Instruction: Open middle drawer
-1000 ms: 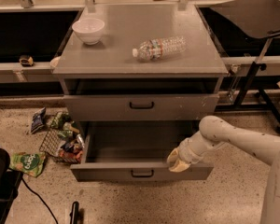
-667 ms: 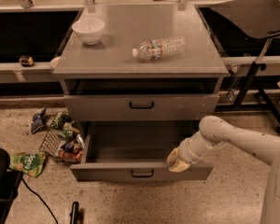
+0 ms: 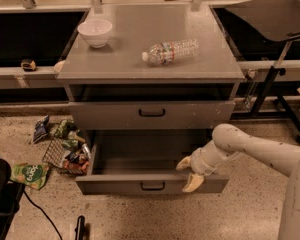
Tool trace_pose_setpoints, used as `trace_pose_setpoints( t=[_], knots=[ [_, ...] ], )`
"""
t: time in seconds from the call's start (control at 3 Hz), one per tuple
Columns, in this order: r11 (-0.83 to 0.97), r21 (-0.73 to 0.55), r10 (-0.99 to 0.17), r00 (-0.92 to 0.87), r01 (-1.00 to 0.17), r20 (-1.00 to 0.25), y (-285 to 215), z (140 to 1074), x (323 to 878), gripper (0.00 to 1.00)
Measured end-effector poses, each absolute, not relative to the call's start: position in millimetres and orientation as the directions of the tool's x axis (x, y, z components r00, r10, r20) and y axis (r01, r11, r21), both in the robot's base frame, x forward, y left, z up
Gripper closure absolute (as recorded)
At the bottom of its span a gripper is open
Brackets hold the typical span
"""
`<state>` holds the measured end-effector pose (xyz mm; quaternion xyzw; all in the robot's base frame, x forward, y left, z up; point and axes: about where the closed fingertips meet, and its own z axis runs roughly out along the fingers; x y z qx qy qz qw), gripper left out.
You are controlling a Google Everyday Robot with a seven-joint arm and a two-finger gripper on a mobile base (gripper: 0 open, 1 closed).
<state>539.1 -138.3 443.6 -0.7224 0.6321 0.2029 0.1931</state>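
Grey metal drawer (image 3: 117, 184): sat pulled far out of the cabinet, below the taller front (image 3: 105, 116), interior bare and in plain view, small black handle (image 3: 152, 186) untouched at centre. Hid whatever front lay beneath it.

Found the end effector (image 3: 183, 178) at the drawer's right front corner, just right of the handle and apart from it. Showed two pale fingers (image 3: 194, 181) spread, one over the cavity, the other across the front panel, with the rim between them. Could not tell whether either pressed on the rim. Reached in from the right on a white arm (image 3: 255, 151).

Judged the opening step as good as done: looked near full travel. Called next, probably, for lifting the fingers clear of the rim and backing the arm off to the right without nudging the drawer shut, or at most one short further pull.

Above, on the surface (image 3: 215, 66): bowl (image 3: 95, 32) and a bottle (image 3: 171, 51) on its side. On the floor to the left: snack packets (image 3: 65, 144).
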Motion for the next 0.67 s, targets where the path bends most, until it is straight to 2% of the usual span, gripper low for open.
trace_pose_setpoints(
  t=[0.33,0.67],
  knots=[
    [-0.126,-0.023,-0.835,0.119,-0.992,-0.537,-138,444,539,0.00],
    [-0.146,-0.054,-0.837,0.153,-0.988,-0.525,-139,455,536,0.00]
  ],
)
